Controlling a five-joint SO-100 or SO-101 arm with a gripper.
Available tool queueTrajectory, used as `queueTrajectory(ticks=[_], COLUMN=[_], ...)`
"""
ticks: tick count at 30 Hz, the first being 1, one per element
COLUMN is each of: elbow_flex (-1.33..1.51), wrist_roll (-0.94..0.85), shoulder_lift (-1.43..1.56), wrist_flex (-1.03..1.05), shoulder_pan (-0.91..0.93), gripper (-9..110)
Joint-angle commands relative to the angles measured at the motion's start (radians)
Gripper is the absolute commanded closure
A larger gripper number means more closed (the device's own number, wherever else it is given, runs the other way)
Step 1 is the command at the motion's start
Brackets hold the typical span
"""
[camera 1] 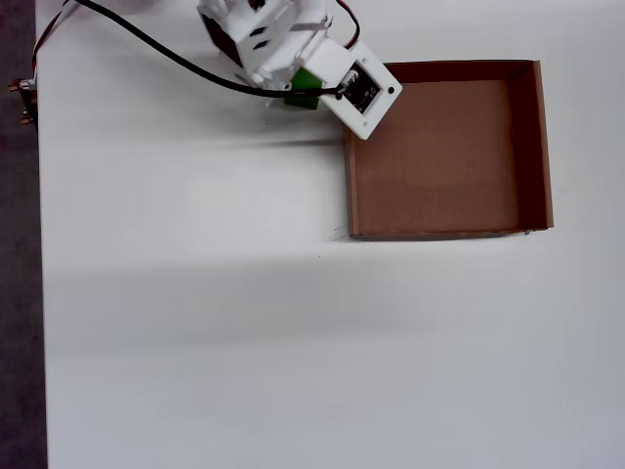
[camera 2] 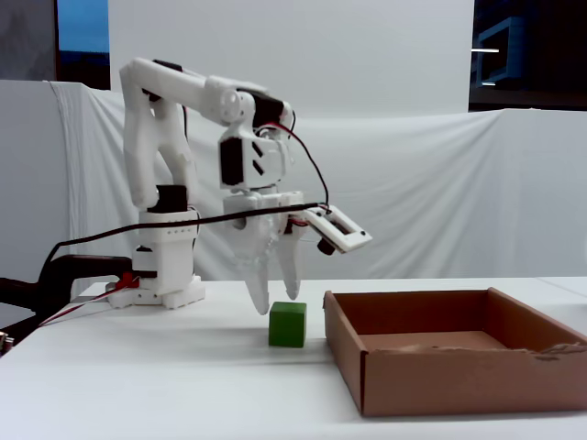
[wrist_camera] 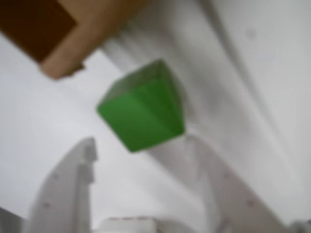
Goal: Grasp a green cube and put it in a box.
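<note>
On the white table [camera 2: 165, 367], just beside the left wall of the box [camera 2: 431, 385] in the fixed view, the green cube [camera 2: 287, 324] sits flat on the surface, apart from the cardboard by a narrow strip of table. Directly above it hangs the gripper [camera 2: 275, 303], fingers pointing down and spread apart, their tips just over the cube's top without touching it (a thin gap shows between tip and cube in the fixed view). The wrist view confirms the spread: two white fingers [wrist_camera: 68, 189] rise from the lower edge with open space between them, and the green cube [wrist_camera: 143, 109] lies beyond that space, blurred, with a corner of the box [wrist_camera: 73, 43] at the upper left. From overhead, the white arm [camera 1: 269, 39] covers most of the cube [camera 1: 305, 90], leaving a green sliver showing just left of the box's [camera 1: 527, 147] upper left corner. A black cable [camera 1: 156, 49] trails from the arm toward the table's left edge. The box floor is bare brown cardboard.
</note>
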Motion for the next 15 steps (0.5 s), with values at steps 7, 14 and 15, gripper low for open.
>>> queueTrajectory(ticks=[7,14,15], elbow_flex=[-0.052,-0.052,-0.052], wrist_roll=[-0.107,-0.144,-0.144], shoulder_lift=[0.023,0.017,0.017], wrist_flex=[-0.012,-0.026,-0.026], shoulder_pan=[0.04,0.037,0.032], gripper=[76,76,76])
